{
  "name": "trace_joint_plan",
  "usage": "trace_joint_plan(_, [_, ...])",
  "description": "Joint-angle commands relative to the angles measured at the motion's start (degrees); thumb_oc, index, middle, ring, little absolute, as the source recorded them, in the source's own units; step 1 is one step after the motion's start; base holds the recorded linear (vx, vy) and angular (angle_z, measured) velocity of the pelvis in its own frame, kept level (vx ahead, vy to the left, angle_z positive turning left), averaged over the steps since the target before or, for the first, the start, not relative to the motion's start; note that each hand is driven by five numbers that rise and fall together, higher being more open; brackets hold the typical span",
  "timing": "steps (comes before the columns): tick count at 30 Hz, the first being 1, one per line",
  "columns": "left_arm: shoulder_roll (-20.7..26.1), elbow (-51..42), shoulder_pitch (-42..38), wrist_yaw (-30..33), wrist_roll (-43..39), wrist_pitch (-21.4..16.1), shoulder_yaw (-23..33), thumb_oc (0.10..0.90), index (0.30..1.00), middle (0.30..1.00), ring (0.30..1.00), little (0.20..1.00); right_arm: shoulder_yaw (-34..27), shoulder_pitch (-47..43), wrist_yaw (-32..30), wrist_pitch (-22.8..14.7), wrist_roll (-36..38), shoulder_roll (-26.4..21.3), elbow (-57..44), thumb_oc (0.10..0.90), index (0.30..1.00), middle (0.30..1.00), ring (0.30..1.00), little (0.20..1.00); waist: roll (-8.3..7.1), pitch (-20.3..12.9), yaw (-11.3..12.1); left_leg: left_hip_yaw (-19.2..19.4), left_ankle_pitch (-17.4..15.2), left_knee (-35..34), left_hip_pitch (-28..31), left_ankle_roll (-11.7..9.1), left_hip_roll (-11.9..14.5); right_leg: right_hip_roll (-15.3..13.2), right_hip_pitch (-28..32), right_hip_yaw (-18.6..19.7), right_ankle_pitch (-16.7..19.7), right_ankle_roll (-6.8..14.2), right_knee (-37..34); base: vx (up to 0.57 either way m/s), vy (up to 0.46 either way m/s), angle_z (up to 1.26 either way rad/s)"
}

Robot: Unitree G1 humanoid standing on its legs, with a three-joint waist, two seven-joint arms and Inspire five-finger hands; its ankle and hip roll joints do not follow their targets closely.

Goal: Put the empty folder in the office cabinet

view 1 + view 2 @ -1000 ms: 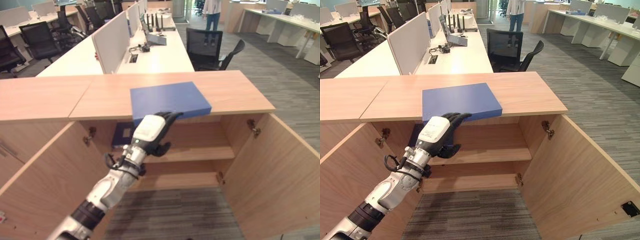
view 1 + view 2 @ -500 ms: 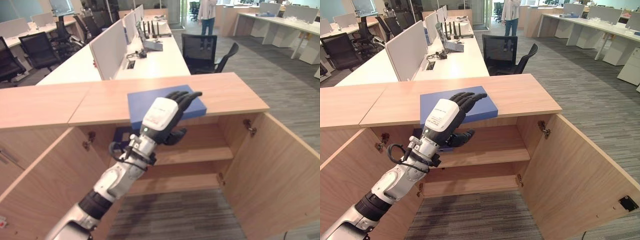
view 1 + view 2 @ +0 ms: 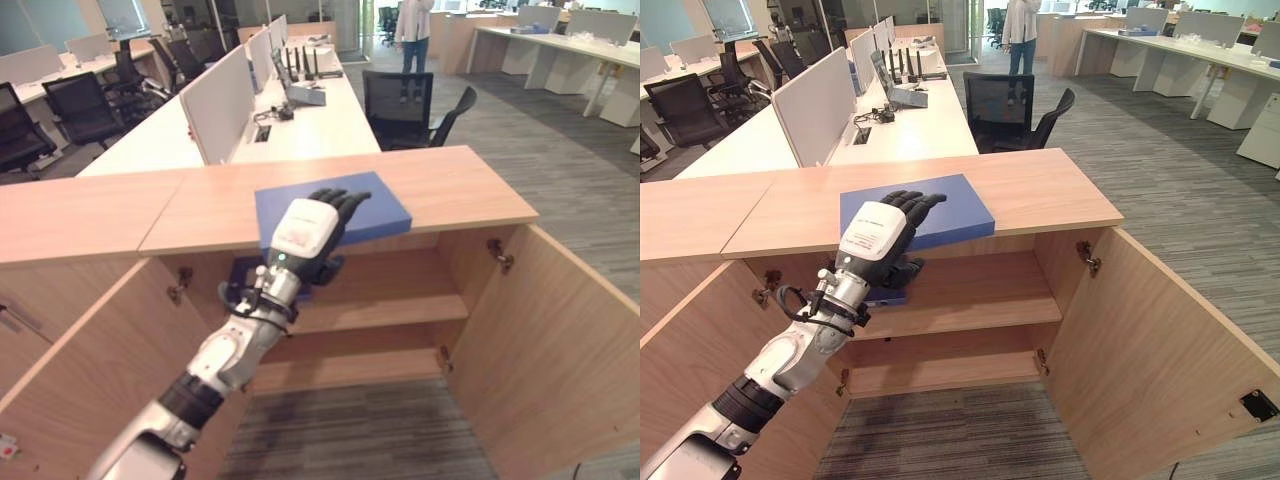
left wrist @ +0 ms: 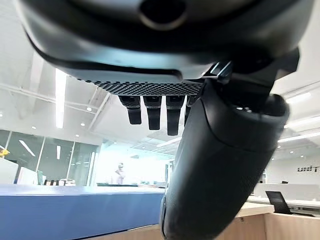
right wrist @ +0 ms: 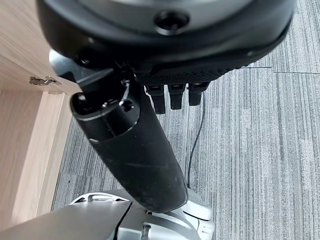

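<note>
Left hand [image 3: 305, 228] open, fingers flat over folder [image 3: 380, 205] at cabinet [image 3: 470, 190] top's front edge, thumb below. Risk: loose pinch; folder tips off.

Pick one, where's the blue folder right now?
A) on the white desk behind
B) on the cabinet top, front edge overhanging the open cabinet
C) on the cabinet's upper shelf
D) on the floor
B: the blue folder lies flat on the cabinet top, its near edge past the front lip, with the left hand over its near part, fingers straight.
</note>
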Motion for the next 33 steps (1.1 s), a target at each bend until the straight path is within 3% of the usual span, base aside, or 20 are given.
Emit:
trace_joint_plan(1, [0.8, 2.8, -13.6, 5.6, 3.3, 1.4, 5.6, 0.800, 0.900, 0.900, 0.900, 0.900, 1.8, -4.0, 0.5, -0.1, -0.7, 1.6, 3.0, 0.800, 0.900, 0.900, 0.900, 0.900, -3.21, -1.8, 0.0, -2.0, -4.4, -0.4, 0.4, -2.1, -0.5, -1.4, 3.9, 1.6, -5.2, 5.4, 0.4, 0.00, 0.000, 0.00])
trace_joint_plan(8, [0.9, 6.6, -14.1, 6.1, 3.9, 3.8, 7.0, 0.800, 0.900, 0.900, 0.900, 0.900, 1.7, -3.7, 0.8, 0.1, -1.0, 1.5, 3.0, 0.800, 0.900, 0.900, 0.900, 0.900, -3.13, -1.8, -0.1, -2.0, -4.4, -0.4, 0.4, -2.1, -0.5, -1.4, 4.0, 1.7, -5.2, 5.4, 0.4, 0.00, 0.000, 0.00])
trace_joint_plan(33, [1.6, 13.6, -15.5, 5.2, 3.0, 6.7, 7.1, 0.800, 0.900, 0.900, 0.900, 0.900, 1.4, -2.7, 1.0, 0.5, -1.2, 1.0, 2.6, 0.800, 0.900, 0.900, 0.900, 0.900, -3.07, -1.9, -0.7, -1.3, -4.5, -0.4, 0.6, -2.2, -0.6, -1.4, 4.0, 2.2, -5.2, 5.4, 0.4, 0.00, 0.000, 0.00])
